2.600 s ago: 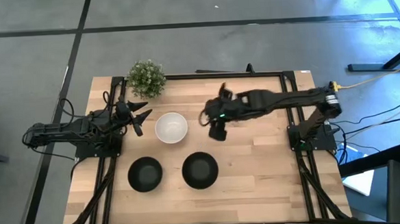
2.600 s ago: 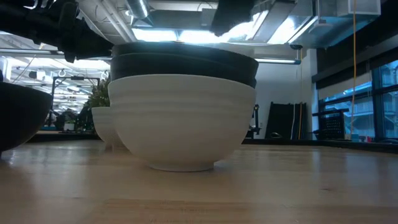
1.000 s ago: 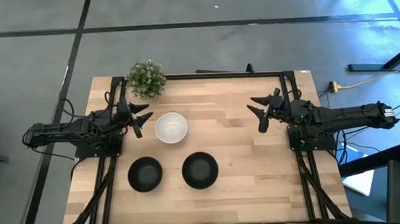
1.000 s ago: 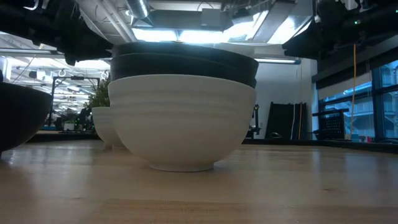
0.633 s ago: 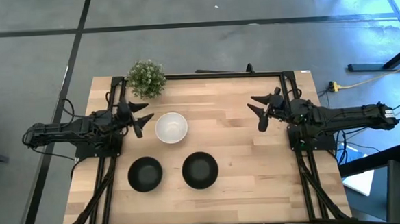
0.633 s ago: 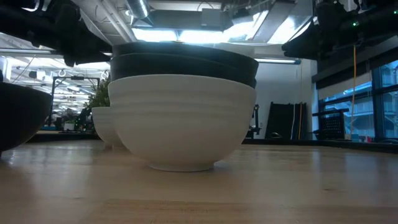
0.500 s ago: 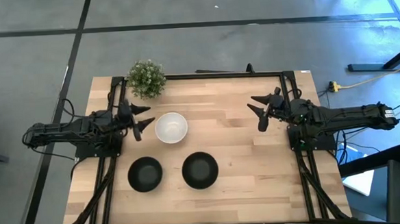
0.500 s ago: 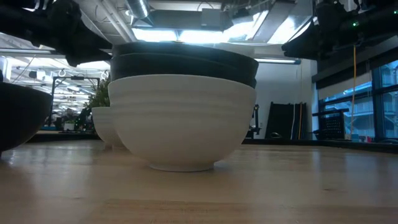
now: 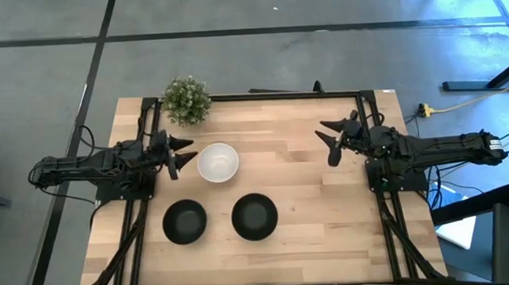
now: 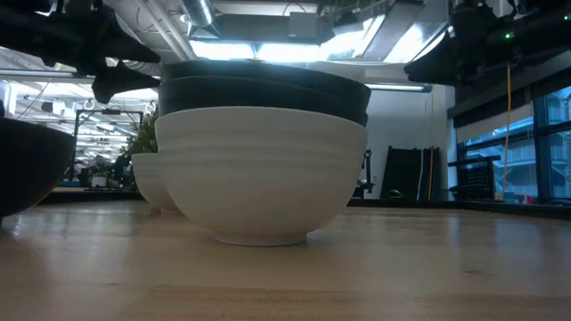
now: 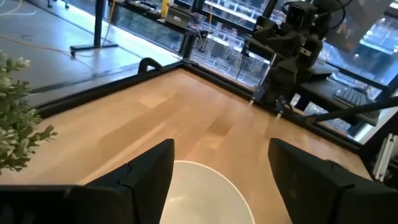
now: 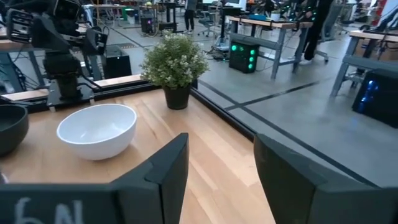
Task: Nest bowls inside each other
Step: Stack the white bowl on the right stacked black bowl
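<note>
Bowls stand in three spots on the pale wooden table (image 9: 310,201): a lone glossy white round bowl (image 9: 217,162) toward the far left, a matte black round bowl (image 9: 184,221) on the near side, and beside it a stack (image 9: 254,216) that the low view shows as a white bowl (image 10: 263,169) with black bowls (image 10: 264,86) nested inside it. The left gripper (image 9: 178,153) hovers just beside the lone white bowl, jaws spread apart and holding nothing; its wrist view has the bowl's rim (image 11: 205,186) between the two fingers. The right gripper (image 9: 335,141) waits at the far right of the table, jaws released and well apart from every bowl. A small green potted plant (image 9: 187,100) sits at the far left corner.
</note>
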